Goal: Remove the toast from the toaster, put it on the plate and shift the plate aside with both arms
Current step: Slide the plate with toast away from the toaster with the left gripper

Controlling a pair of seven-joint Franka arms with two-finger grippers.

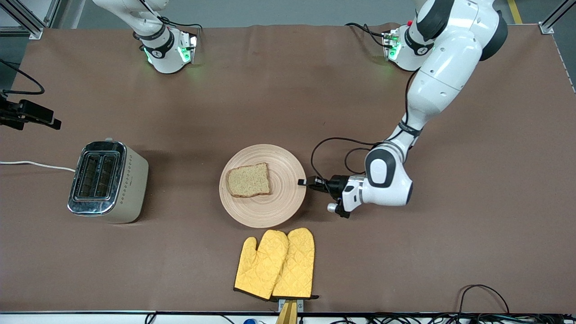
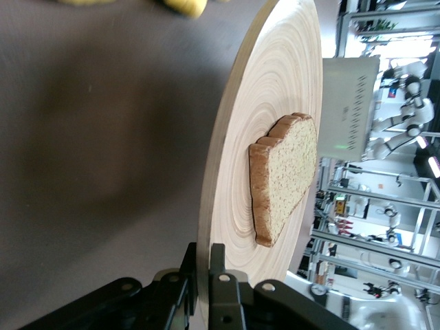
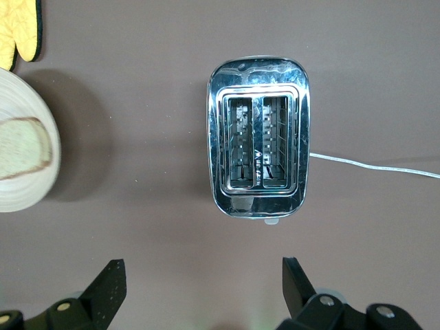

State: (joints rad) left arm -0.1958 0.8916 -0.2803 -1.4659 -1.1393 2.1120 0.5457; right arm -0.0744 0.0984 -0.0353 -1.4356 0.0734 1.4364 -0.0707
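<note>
A chrome-topped toaster is being seen standing toward the right arm's end of the table, its two slots facing up, a white cord trailing from it at nine o'clock. Two yellow oven mitts are lying overlapped, touching, nearest the front camera.

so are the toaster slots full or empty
Empty: both slots of the toaster show only bare wire racks, and the toast lies on the plate.

A robotics lab: aluminium frames, other robots nearby.
</note>
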